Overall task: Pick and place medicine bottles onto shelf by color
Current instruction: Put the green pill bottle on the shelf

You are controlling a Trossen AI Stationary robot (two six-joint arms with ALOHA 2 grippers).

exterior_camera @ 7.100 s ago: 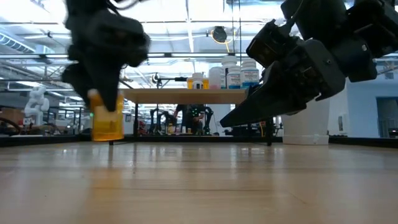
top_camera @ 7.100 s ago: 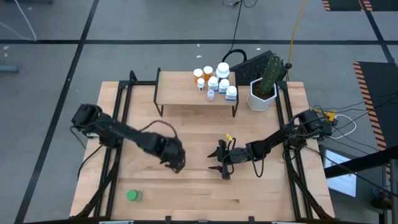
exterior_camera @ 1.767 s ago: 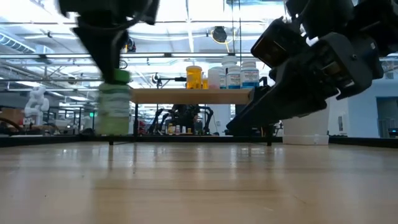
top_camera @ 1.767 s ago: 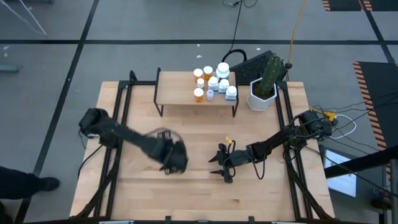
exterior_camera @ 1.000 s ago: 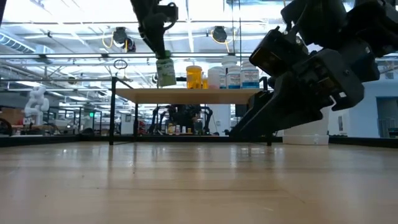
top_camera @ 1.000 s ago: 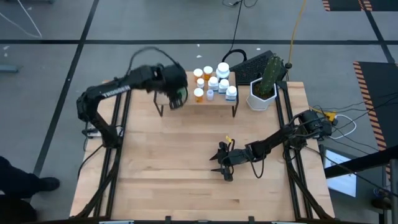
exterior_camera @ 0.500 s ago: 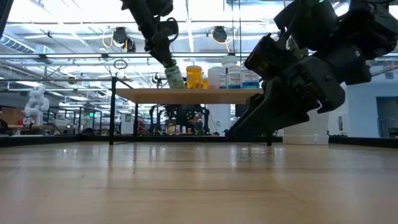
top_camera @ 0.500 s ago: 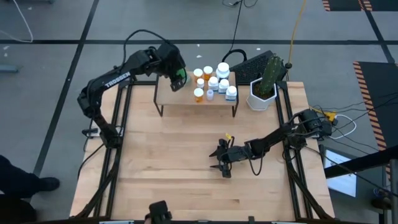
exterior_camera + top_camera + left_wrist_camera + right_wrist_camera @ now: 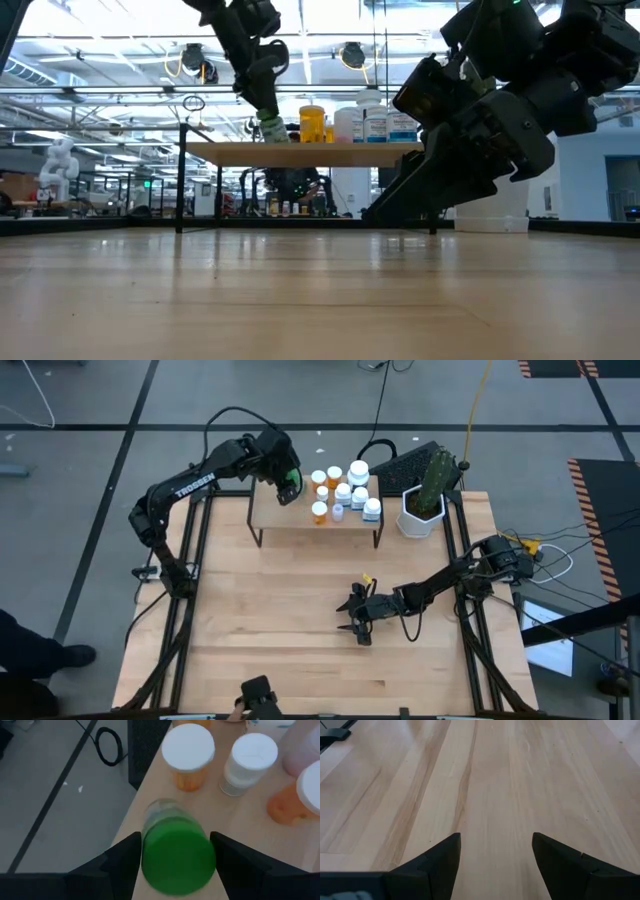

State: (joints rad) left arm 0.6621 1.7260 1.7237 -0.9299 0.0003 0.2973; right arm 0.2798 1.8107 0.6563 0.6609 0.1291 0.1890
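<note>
My left gripper (image 9: pixel 289 482) is over the far left part of the shelf (image 9: pixel 280 515), shut on a green bottle (image 9: pixel 175 851) that also shows in the low view (image 9: pixel 270 128). Right of it on the shelf stand orange bottles (image 9: pixel 319 512), white bottles (image 9: pixel 358 470) and a tiny purple one (image 9: pixel 338 512), all on their bases. My right gripper (image 9: pixel 352 618) waits open low over the middle of the table, with bare wood between its fingers (image 9: pixel 495 855). My left gripper has the green bottle's cap (image 9: pixel 150 862) between its two fingers, one on each side. The fingers slant down from above. The bottle is tilted, cap up toward the gripper, and its base (image 9: pixel 275 138) is down at the shelf board near the far edge.
A white pot with a cactus (image 9: pixel 421 508) stands right of the shelf, and a dark keyboard (image 9: pixel 400 463) lies behind it. A dark object (image 9: pixel 258 695) shows at the table's near edge. A person's shoe (image 9: pixel 72 655) is on the floor at the left.
My left gripper has carried the green bottle from the table's near left part up to the shelf's far left part. The bottle, which stood on the table, now tilts with its base at the shelf.
</note>
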